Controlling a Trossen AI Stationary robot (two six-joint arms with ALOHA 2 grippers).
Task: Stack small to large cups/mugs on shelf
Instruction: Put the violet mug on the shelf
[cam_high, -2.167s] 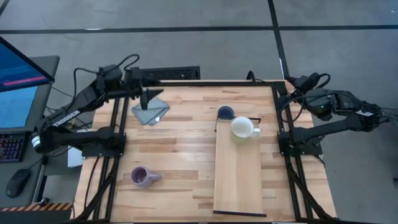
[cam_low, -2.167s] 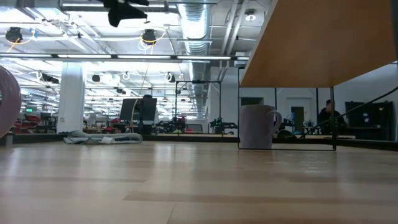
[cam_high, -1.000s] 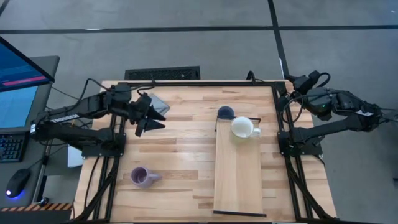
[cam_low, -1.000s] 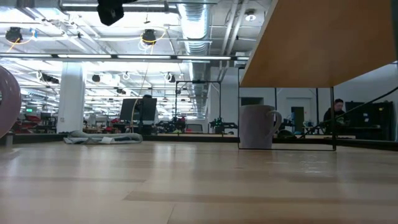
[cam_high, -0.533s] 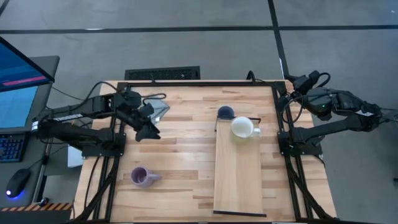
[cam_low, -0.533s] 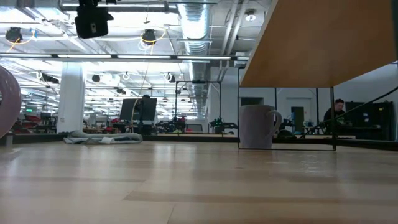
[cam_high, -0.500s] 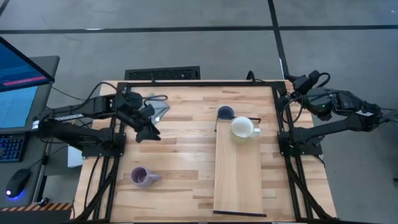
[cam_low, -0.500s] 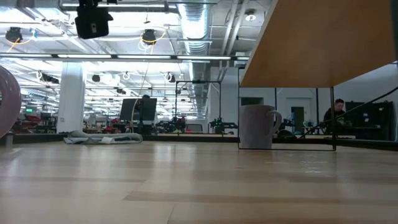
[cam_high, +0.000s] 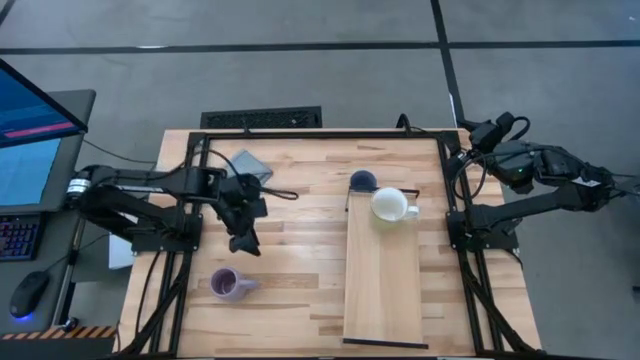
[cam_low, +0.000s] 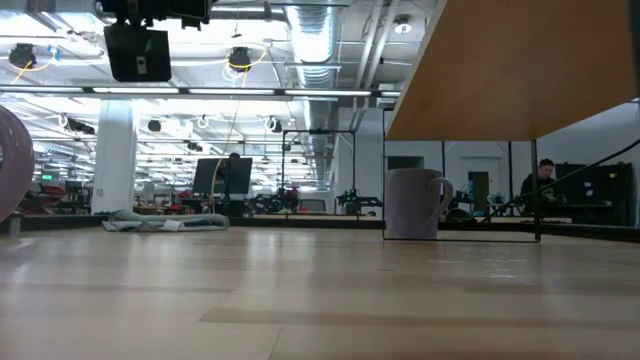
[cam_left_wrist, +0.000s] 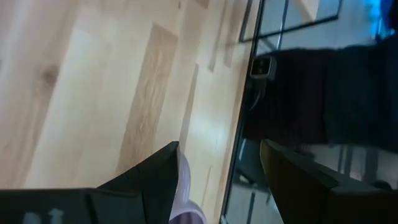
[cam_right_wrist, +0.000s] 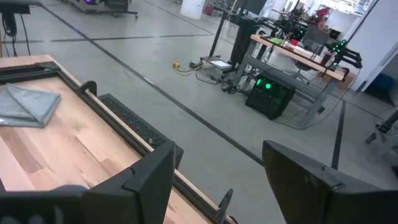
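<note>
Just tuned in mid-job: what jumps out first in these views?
The left arm reaches over the table's left side, its open claw above the bare tabletop, short of the lavender mug lying near the front-left corner. A cream-white mug stands on the far end of the long pale shelf, with the slate-blue mug on the table just behind it. The right claw waits, open, off the table's far right corner.

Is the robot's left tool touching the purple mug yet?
Apart. The high view shows bare tabletop between the left tool and the purple mug, which lies nearer the front edge.
</note>
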